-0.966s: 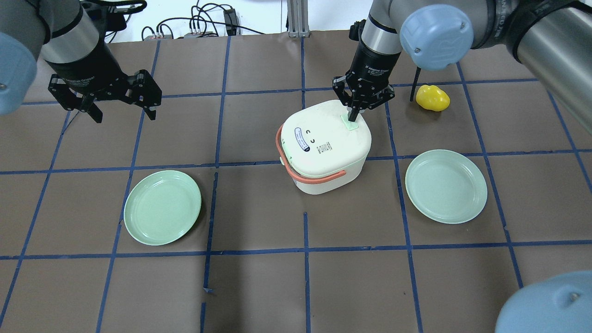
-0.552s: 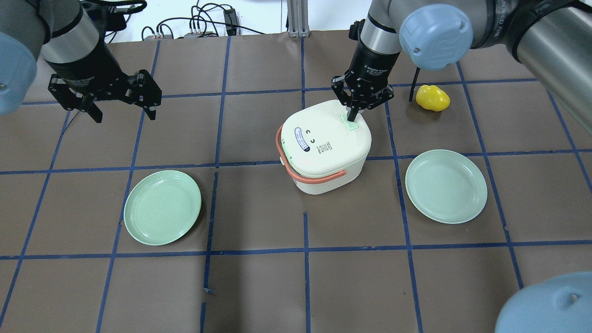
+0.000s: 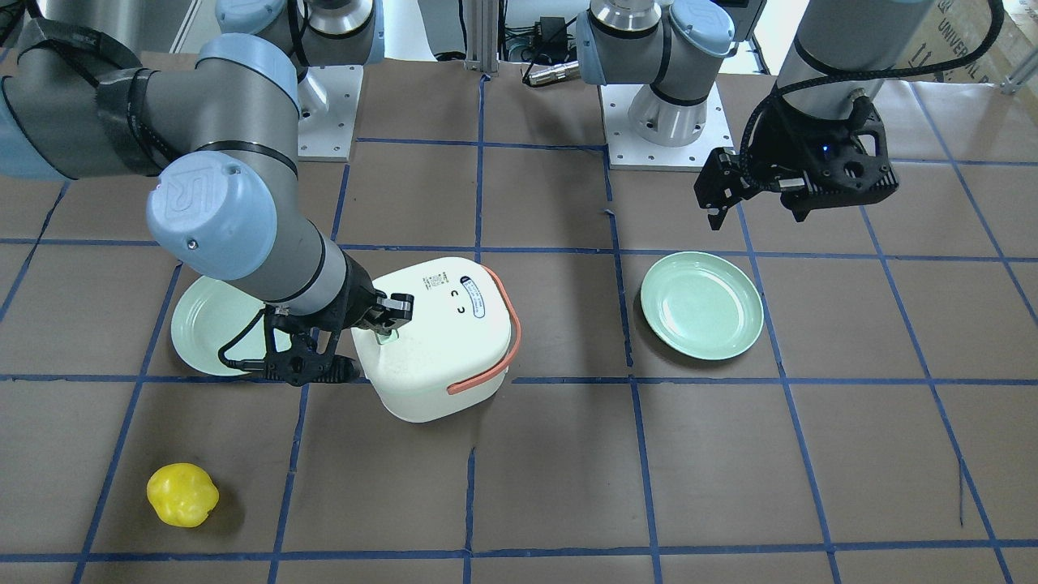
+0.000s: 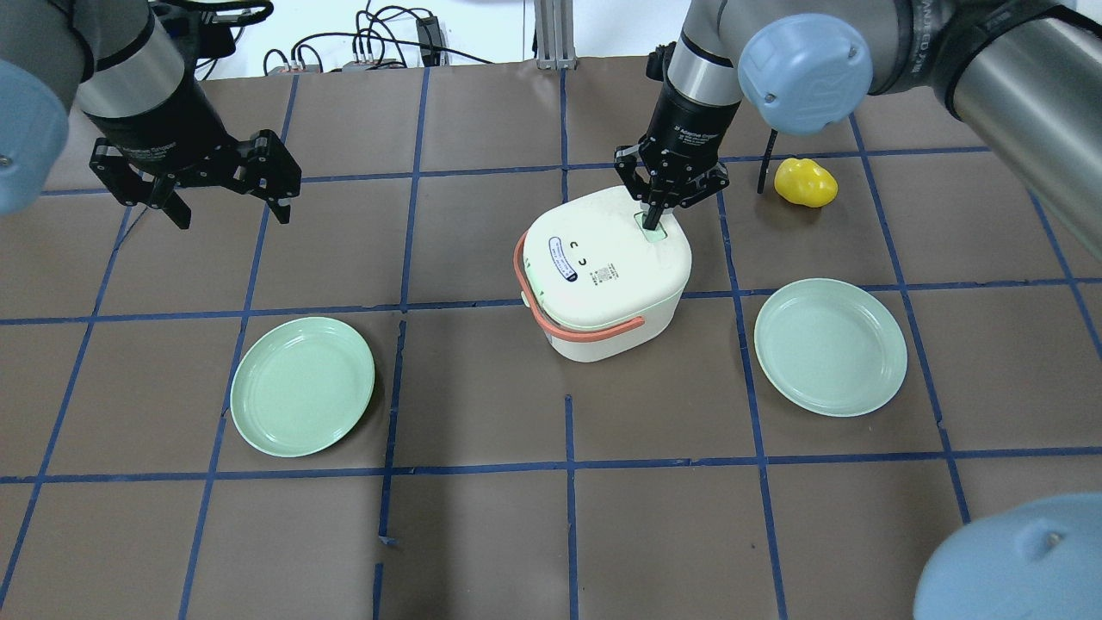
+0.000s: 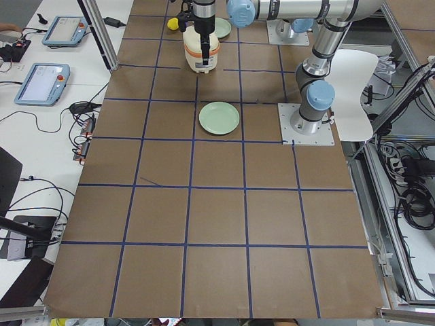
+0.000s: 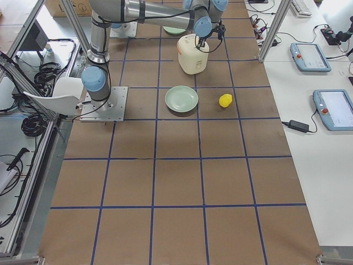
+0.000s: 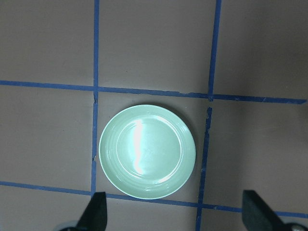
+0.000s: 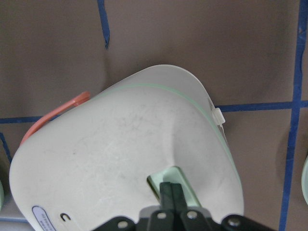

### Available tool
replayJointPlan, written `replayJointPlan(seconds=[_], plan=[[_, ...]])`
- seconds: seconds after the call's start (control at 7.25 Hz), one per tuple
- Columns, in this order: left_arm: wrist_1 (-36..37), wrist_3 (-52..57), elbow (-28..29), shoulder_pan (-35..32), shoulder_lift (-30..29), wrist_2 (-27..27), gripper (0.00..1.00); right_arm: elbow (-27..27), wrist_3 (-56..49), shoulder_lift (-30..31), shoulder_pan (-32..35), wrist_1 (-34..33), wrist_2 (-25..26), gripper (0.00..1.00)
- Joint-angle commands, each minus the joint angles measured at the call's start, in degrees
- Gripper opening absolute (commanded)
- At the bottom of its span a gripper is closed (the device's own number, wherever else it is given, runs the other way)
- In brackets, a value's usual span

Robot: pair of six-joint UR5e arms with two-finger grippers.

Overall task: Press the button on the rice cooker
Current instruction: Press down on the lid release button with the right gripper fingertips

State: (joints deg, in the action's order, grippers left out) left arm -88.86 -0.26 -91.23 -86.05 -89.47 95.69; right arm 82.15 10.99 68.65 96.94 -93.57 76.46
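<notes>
green button [image 4: 657, 234] on the cooker [image 4: 603, 275] meets the right claw [image 4: 654, 219], shut empty; pressing seems in hand, next easing back up. left claw [image 4: 231, 213] hangs open.

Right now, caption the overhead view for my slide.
Right gripper, jaws shut, presses the green button atop the white rice cooker; left gripper hovers open, apart.
</notes>
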Motion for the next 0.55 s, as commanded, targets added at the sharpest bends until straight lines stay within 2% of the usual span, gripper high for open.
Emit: replayJointPlan(seconds=[0.0,0.41], plan=[[0.0,0.0,0.0,0.0,0.0,-0.1,1.0,-0.1,0.1,-0.1,0.0,-0.1,0.0,0.13],[0.0,0.0,0.0,0.0,0.0,0.0,1.0,-1.3,2.8,2.7,1.0,1.8,1.1,0.17]])
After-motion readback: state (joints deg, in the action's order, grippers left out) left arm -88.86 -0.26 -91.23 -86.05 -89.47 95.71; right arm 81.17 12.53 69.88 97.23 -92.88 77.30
